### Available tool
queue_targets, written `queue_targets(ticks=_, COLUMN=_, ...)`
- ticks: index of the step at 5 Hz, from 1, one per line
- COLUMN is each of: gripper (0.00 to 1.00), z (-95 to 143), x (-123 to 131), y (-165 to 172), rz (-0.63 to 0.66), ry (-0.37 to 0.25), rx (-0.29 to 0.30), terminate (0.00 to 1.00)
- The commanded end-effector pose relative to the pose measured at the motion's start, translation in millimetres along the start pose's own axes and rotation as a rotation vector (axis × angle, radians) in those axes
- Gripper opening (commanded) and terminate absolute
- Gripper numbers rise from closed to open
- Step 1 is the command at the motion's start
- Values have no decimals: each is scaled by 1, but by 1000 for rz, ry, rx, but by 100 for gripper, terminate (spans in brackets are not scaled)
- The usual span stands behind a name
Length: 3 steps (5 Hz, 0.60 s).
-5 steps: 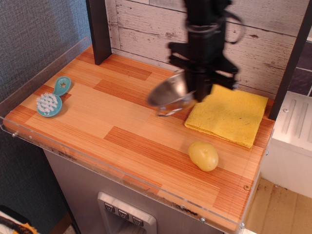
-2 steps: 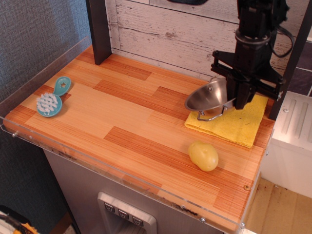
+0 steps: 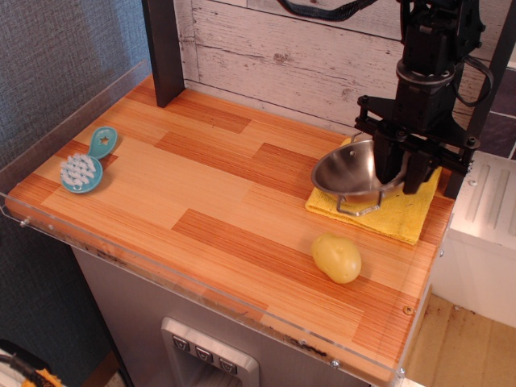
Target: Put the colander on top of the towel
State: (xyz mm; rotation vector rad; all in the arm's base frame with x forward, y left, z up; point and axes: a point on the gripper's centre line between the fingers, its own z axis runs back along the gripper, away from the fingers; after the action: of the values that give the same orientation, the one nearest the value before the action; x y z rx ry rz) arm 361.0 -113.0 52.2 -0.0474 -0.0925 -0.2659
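Shiny round stainless-steel colander (image 3: 348,172), tilted with its open mouth turned up and toward the left; the polished inner wall reflects light and dark bands. A thin wire loop handle (image 3: 359,205) projects from its lower edge and hangs over the cloth below. The black gripper (image 3: 402,168) descends from the top right and is closed on the colander's right rim, its fingers straddling the metal wall. The colander sits over the left half of the yellow towel (image 3: 403,214), a flat, folded, slightly textured square lying at the right rear of the wooden tabletop (image 3: 210,201); whether the bowl's base touches the cloth cannot be told. A yellow potato (image 3: 336,257) lies on the tabletop near the towel's front edge, apart from it. A teal brush (image 3: 87,161) with white bristles lies well apart at the left edge of the table.
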Motion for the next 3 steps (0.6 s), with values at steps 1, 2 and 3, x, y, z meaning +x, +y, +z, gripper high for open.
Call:
queue_targets(ticks=1, gripper=100, z=60, x=-13, y=10, rz=29, ry=-109, rx=-43, terminate=0)
queue_targets(ticks=2, gripper=100, z=73, x=-27, y=32, rz=54, ry=-96, rx=-64, terminate=0)
queue_targets(ticks=3, gripper=100, z=82, x=-48, y=66, rz=102, ry=-55, rx=-58, terminate=0)
